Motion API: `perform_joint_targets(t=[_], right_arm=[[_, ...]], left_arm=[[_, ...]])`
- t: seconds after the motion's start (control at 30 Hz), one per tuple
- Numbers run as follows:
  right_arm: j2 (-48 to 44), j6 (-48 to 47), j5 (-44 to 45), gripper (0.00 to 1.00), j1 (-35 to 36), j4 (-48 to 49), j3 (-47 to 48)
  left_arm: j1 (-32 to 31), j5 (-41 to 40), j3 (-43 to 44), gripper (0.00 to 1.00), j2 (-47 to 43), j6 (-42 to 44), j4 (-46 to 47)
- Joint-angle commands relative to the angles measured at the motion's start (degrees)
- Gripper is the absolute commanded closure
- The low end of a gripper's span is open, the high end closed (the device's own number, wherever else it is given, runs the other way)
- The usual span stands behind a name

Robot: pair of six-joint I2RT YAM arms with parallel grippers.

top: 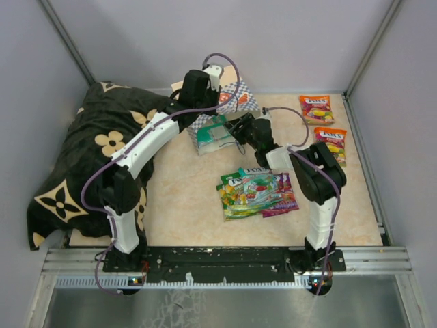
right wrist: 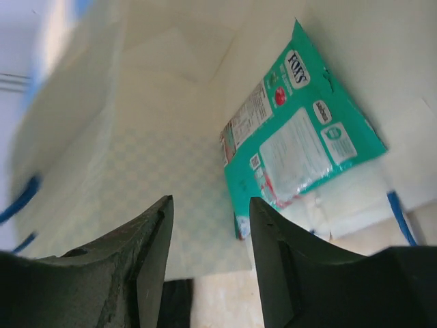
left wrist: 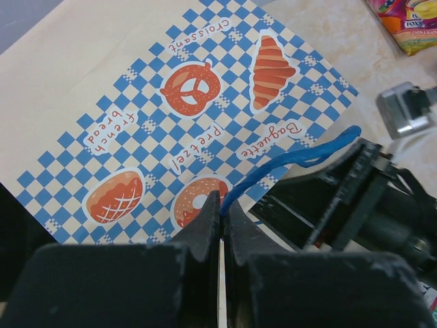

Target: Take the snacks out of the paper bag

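The paper bag (top: 231, 104) lies on its side at the back of the table, its mouth toward my right arm. My left gripper (top: 208, 106) is shut on its blue cord handle (left wrist: 287, 164); the checkered side with bread stickers (left wrist: 171, 89) fills the left wrist view. My right gripper (top: 235, 130) is open at the bag's mouth. In the right wrist view its jaws (right wrist: 210, 205) stand apart, empty, just short of a teal FOX'S packet (right wrist: 300, 143) lying inside the bag (right wrist: 136, 137). Several snacks (top: 256, 191) lie piled on the table in front.
Two orange packets (top: 315, 108) (top: 331, 142) lie at the back right. A black flower-patterned cushion (top: 89, 157) covers the left side. Grey walls close in the table at the back and sides.
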Motion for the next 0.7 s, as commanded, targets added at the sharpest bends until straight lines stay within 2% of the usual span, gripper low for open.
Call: perform_joint_targets(t=[0.0,0.07,0.13,0.2,0.33,0.67], right_arm=[[6.13,-5.45,-4.32,0.52,0.06,-1.69,9.88],[7.87,-4.21,-4.16,0.52,0.48,-2.5,10.6],[8.41,-3.28,-2.94,0.46,1.08,-4.72,10.61],[8.45,-1.3,-1.53,0.39,1.63,-9.53,11.04],[7.92,4.38,2.87,0.32,2.59,-22.97,12.02],[14.97,9.98,1.41,0.31,2.68,-19.05,18.01]], left_arm=[[-0.28,0.71,0.62,1.0,-1.54,-0.3,0.07],[-0.28,0.7,0.73,1.0,-1.11,-0.4,0.11],[-0.29,0.64,0.73,1.0,-0.86,-0.41,0.11],[-0.32,0.6,0.74,1.0,-0.67,-0.4,0.1],[-0.28,0.63,0.61,1.0,-0.43,-0.48,0.19],[-0.93,0.71,0.71,1.0,0.83,-1.28,0.2]])
